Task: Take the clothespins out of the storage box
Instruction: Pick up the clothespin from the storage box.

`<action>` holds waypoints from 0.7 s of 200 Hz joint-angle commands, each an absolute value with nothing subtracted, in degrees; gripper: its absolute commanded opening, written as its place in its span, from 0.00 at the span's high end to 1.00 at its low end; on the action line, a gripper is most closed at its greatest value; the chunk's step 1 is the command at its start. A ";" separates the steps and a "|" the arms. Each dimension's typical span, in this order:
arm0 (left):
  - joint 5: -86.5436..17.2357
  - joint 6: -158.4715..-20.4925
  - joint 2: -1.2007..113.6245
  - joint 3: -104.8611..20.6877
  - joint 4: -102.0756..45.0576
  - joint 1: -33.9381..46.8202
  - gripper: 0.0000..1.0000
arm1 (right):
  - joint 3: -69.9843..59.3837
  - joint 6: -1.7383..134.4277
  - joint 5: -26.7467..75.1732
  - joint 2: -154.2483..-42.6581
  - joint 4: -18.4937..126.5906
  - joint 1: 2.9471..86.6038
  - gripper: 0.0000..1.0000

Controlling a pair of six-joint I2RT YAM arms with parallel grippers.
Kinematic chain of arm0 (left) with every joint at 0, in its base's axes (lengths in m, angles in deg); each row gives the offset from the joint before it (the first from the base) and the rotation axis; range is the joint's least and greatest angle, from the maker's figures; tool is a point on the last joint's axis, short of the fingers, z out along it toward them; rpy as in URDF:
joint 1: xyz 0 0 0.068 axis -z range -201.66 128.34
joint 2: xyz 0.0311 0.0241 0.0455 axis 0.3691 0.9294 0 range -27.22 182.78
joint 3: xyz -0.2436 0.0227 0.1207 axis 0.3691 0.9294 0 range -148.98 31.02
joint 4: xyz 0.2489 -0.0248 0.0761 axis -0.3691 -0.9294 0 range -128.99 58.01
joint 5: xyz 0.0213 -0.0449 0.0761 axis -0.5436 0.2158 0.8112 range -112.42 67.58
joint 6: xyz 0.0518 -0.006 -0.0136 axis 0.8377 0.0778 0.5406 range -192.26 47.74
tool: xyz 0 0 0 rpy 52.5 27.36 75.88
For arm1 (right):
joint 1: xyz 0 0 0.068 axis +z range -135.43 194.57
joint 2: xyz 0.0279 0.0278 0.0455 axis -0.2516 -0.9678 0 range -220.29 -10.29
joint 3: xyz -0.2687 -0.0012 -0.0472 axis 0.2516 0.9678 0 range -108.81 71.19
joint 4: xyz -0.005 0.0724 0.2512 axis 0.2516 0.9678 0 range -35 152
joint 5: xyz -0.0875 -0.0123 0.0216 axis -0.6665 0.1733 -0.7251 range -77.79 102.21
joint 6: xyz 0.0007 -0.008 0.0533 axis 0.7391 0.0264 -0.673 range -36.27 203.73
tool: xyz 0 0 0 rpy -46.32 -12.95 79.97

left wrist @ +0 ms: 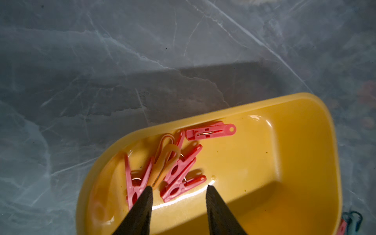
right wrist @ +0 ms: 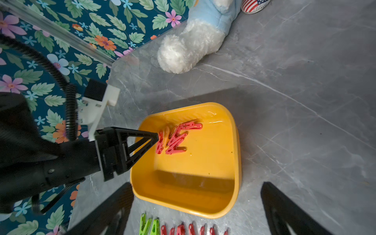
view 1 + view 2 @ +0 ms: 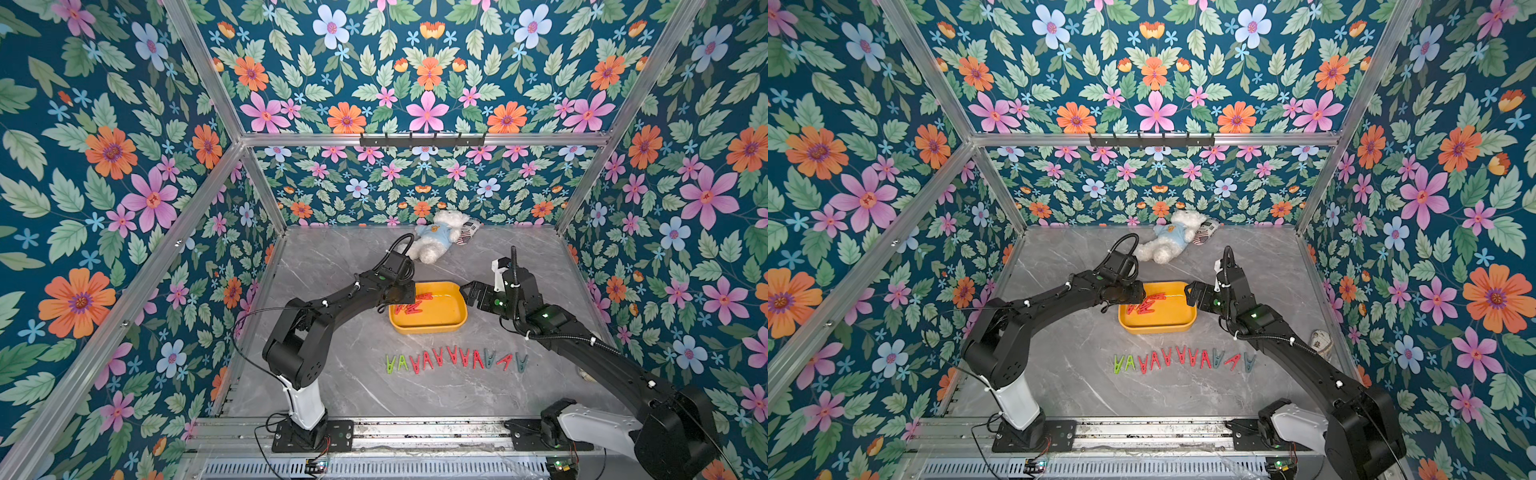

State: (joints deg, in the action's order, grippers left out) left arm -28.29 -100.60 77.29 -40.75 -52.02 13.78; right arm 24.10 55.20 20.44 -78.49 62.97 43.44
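The yellow storage box (image 3: 428,328) (image 3: 1156,328) sits mid-table. Several red clothespins (image 3: 409,307) (image 1: 179,177) (image 2: 173,140) and one orange clothespin (image 1: 164,160) lie piled in its far left corner. My left gripper (image 3: 415,295) (image 1: 180,188) (image 2: 157,138) reaches into that corner just short of the pile, jaws apart and holding nothing. My right gripper (image 3: 463,293) (image 2: 195,184) hangs wide open and empty by the box's right end. A row of green, red and grey-blue clothespins (image 3: 455,359) (image 3: 1183,359) lies on the table in front of the box.
A white plush bear in a blue shirt (image 3: 436,239) lies at the back wall beside a small flag-patterned shoe (image 3: 469,230). Another small patterned object (image 3: 1320,343) lies by the right wall. A black hook rail (image 3: 422,140) hangs on the back frame.
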 commanded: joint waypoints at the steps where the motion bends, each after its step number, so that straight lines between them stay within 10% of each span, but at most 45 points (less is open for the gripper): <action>1: -26.64 -98.79 79.12 -42.02 -53.33 13.65 0.54 | 22.92 58.97 25.60 -79.40 59.42 43.42 0.01; 140: -29.74 -95.48 84.17 -44.60 -51.41 14.11 0.63 | 23.19 59.58 27.51 -83.20 57.27 43.48 0.01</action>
